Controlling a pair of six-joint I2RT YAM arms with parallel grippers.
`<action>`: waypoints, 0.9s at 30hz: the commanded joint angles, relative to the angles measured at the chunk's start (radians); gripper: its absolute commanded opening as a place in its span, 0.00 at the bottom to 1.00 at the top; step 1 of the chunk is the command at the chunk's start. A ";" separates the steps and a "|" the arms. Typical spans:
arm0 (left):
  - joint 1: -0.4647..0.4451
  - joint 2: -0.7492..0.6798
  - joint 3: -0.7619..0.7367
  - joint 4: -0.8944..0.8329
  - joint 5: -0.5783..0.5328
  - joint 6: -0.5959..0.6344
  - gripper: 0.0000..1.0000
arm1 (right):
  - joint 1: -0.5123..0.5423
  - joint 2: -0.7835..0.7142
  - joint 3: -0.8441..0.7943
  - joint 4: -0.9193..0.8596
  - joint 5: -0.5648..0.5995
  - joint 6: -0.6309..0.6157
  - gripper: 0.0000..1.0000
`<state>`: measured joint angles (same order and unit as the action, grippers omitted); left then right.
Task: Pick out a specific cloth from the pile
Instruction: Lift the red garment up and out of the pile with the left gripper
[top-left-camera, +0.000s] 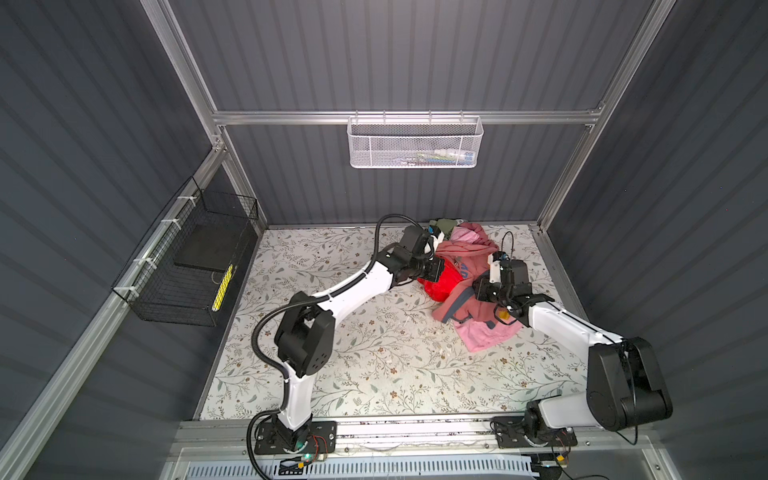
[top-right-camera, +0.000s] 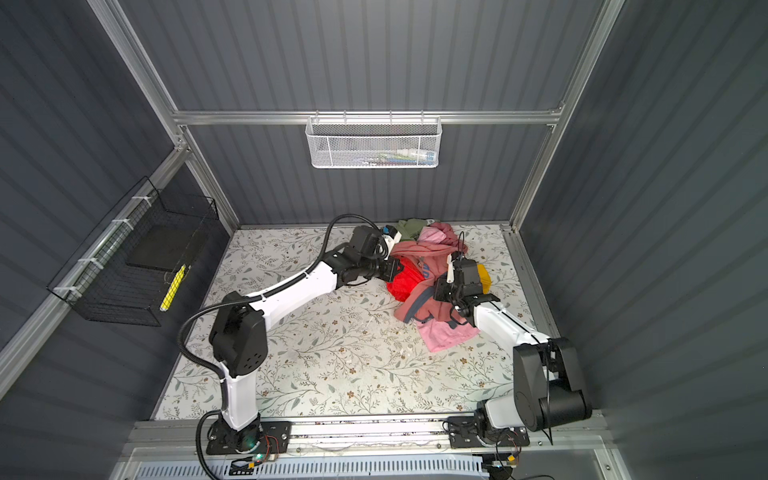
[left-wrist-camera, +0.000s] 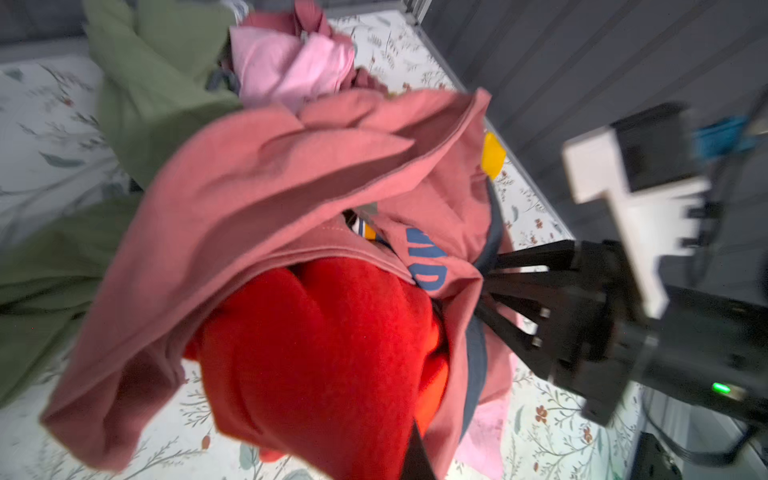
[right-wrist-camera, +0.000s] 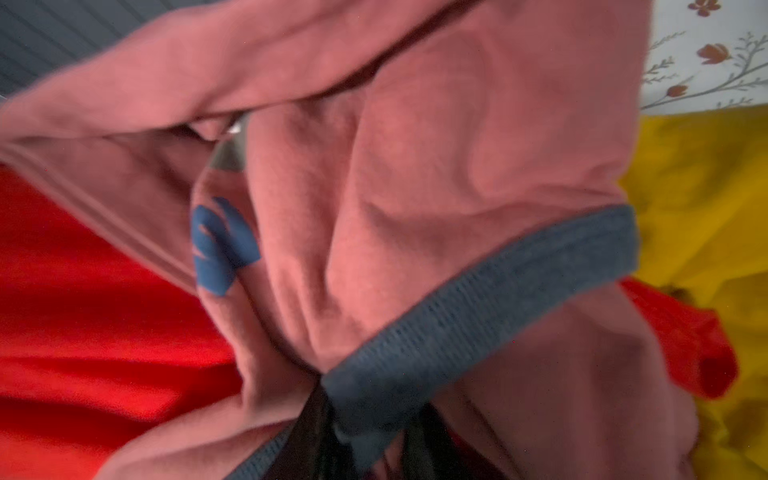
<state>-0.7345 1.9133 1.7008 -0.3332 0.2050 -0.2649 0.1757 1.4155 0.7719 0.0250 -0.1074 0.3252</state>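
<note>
Left fingers (left-wrist-camera: 417, 453) fully closed, buried in the bright red, thin shiny garment (top-left-camera: 440, 287); by the look, pinching a fold of it. Right fingers (left-wrist-camera: 540, 252) part open, at the hem of the dusty-pink garment with grey-blue trim (top-left-camera: 461, 254).

Red garment lies right of centre in both top views, at the left edge of the heap of mixed garments (top-left-camera: 478, 249), its upper part tucked under the dusty-pink one. Floral-patterned table (top-left-camera: 374, 353) open to the left.

Step, as I judge: grasp made, extraction due. Next move calls for drawing the red leftward and upward while the right pins the pink; snagging is likely.
</note>
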 joint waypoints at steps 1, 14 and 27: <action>0.036 -0.133 0.112 -0.066 -0.086 0.092 0.00 | -0.028 -0.007 -0.018 -0.020 0.033 0.024 0.29; 0.105 -0.034 0.653 -0.424 -0.098 0.232 0.00 | -0.096 -0.017 -0.050 -0.019 0.054 0.105 0.31; 0.170 -0.249 0.612 -0.357 -0.425 0.373 0.00 | -0.106 -0.019 -0.063 -0.023 0.071 0.129 0.56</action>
<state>-0.5797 1.7893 2.3081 -0.7902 -0.0895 0.0475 0.0757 1.4052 0.7292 0.0357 -0.0750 0.4423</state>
